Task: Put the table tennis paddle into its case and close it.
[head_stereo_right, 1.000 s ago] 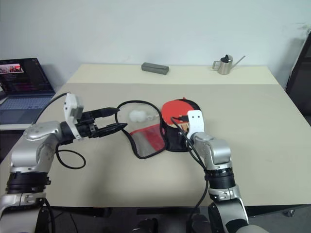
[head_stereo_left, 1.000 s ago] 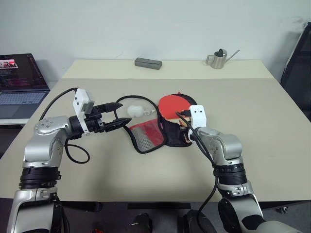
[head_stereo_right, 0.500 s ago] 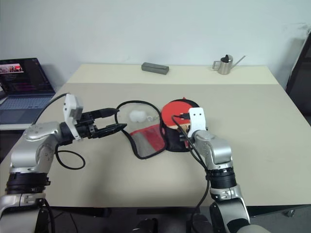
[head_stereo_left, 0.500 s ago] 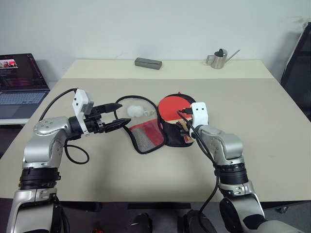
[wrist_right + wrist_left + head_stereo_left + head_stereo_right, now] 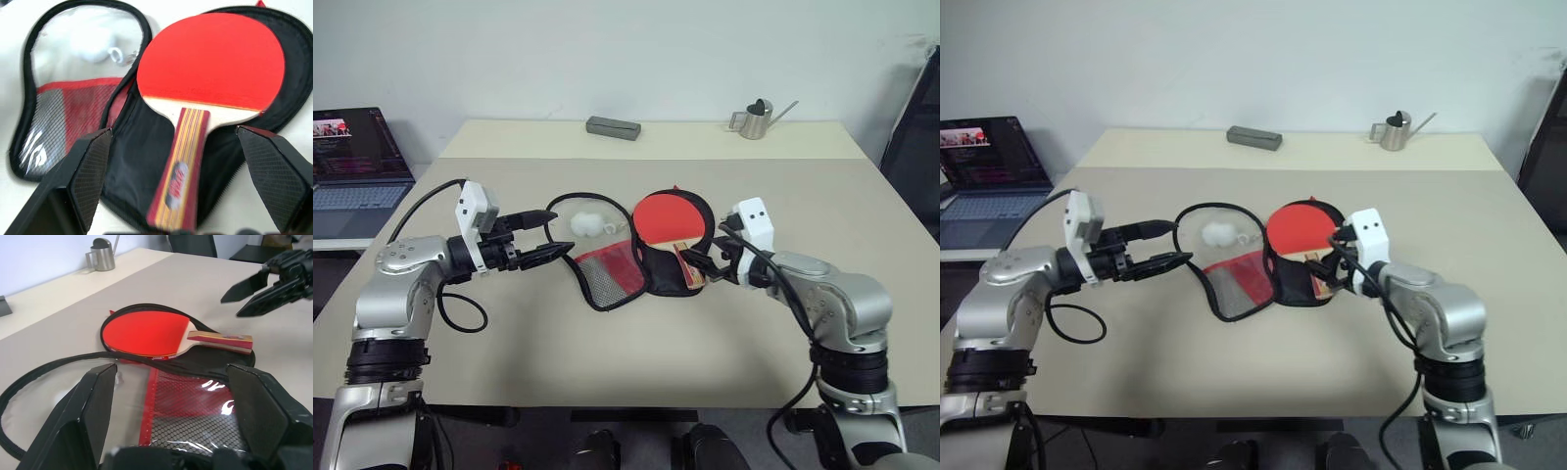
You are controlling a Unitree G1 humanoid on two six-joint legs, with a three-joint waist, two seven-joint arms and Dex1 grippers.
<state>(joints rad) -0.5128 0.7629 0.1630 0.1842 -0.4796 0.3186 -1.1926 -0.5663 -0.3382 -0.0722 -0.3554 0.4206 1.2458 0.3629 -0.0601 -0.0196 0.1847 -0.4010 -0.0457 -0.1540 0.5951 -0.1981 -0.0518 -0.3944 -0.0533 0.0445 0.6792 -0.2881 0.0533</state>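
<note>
The table tennis paddle (image 5: 671, 216) lies face-up on the black half of the case (image 5: 661, 266), whose mesh flap (image 5: 607, 272) stays spread open on the surface (image 5: 607, 362), unzipped. The right gripper (image 5: 705, 262) hovers near the handle, fingers apart and empty; the left gripper (image 5: 546, 238) hangs level beside the flap, fingers apart.

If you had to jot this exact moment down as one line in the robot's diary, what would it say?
paddle: lying in open case | case: unzipped, flap spread flat | right hand: open by the handle, empty | left hand: open beside flap | next: close
</note>
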